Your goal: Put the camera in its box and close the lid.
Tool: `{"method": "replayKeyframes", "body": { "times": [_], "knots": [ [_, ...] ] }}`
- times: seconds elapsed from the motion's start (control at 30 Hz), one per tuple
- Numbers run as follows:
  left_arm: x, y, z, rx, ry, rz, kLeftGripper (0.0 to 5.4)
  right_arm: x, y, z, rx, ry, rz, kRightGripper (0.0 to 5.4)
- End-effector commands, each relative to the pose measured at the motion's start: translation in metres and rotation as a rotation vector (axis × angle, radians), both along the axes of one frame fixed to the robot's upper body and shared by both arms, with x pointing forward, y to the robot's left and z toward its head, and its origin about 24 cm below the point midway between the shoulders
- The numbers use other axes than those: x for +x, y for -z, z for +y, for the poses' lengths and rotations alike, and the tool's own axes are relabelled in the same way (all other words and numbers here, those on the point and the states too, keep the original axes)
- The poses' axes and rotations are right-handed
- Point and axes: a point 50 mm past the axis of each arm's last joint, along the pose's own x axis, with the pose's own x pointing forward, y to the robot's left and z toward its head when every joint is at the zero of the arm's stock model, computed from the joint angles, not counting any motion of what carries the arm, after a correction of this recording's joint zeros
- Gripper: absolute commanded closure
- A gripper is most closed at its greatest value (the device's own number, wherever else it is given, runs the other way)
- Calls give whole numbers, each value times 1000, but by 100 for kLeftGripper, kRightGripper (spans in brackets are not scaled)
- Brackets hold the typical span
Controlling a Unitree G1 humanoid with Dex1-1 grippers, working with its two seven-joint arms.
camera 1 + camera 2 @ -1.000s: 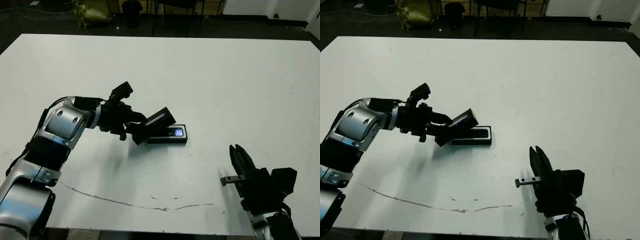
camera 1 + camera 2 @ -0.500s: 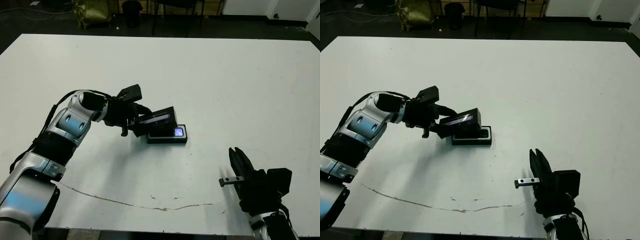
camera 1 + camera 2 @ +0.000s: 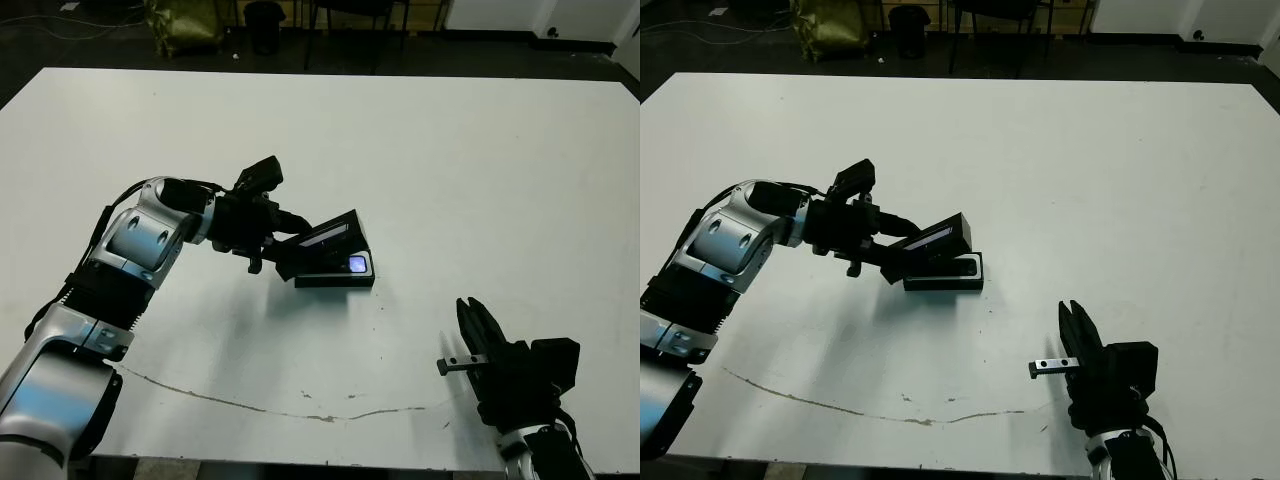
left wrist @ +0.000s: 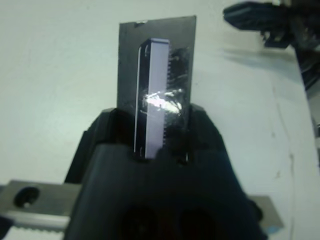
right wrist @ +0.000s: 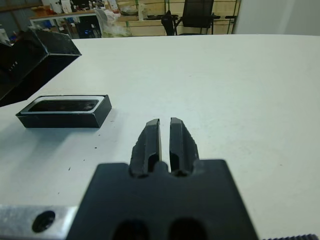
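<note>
Fingers of the left gripper (image 3: pixel 278 243) pinch the flat black rectangular lid (image 3: pixel 325 245) with its glossy grey-lilac strip, tilted above the left end of the box. Right of it, the shallow black white-lined box (image 5: pixel 64 111) sits on the white table (image 3: pixel 450 170), the small black camera (image 3: pixel 350 265) with its bluish patch lying inside. Nearer the robot than the box runs a thin brown scratch (image 3: pixel 250 402). Right of the box, well apart, the right gripper (image 5: pixel 165 142) holds nothing, fingers nearly together. Chairs (image 5: pixel 196 15) stand beyond the table. Print on the lid is unreadable.
</note>
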Motion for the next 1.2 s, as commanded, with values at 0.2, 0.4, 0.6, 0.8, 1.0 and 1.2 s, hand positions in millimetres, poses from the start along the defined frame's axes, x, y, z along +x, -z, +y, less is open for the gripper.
{"method": "replayKeyframes", "body": {
  "times": [0.2, 0.4, 0.6, 0.8, 1.0, 1.2],
  "knots": [
    [-2, 7, 1, 56, 15, -80, 345, -11, 6, 0, 5, 27, 63, 540],
    [0, 8, 1, 90, 56, -158, 345, -10, 9, 0, 1, 43, 86, 540],
    [1, 6, 0, 106, 87, -216, 345, -10, 9, 1, 4, 36, 79, 540],
    [0, 4, 0, 97, 96, -231, 345, -9, 8, 2, 2, 40, 79, 540],
    [0, 6, 0, 93, 99, -216, 345, -8, 10, 2, 3, 31, 72, 540],
    [0, 7, -1, 97, 103, -213, 345, -8, 10, 2, 10, 37, 82, 540]
  ]
}}
